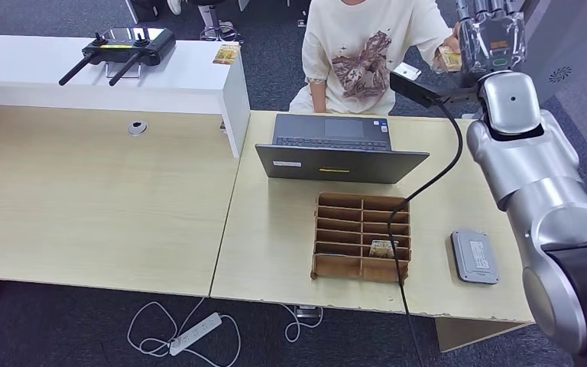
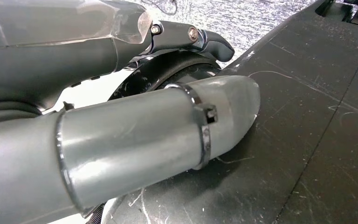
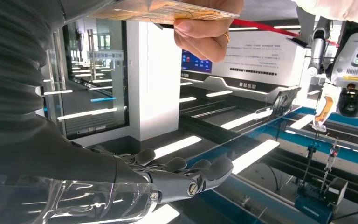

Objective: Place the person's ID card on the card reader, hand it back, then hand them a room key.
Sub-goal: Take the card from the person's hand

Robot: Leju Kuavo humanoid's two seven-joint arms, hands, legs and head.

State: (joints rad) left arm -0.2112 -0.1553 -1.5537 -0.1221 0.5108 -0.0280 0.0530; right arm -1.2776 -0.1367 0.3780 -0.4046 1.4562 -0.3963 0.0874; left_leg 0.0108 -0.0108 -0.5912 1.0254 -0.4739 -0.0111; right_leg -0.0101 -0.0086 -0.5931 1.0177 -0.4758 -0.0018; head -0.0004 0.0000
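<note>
Right hand (image 3: 186, 179) of ours reaches up past the laptop (image 1: 342, 153), fingers spread and holding nothing, beneath the ID card (image 3: 168, 10) pinched in the person's hand (image 3: 205, 32). We risk closing early and dropping it, far from the card reader (image 1: 475, 256).

Laptop lid (image 1: 342, 163): a white sticker and a yellow strip, their print too small to read.
Card reader (image 1: 475, 256): a pale label on top, unreadable.
Person's shirt (image 1: 368, 53): a brown picture print with small lettering that cannot be made out.
Wall panels (image 3: 265, 56), far side of the hall: lines of text, illegible.
</note>
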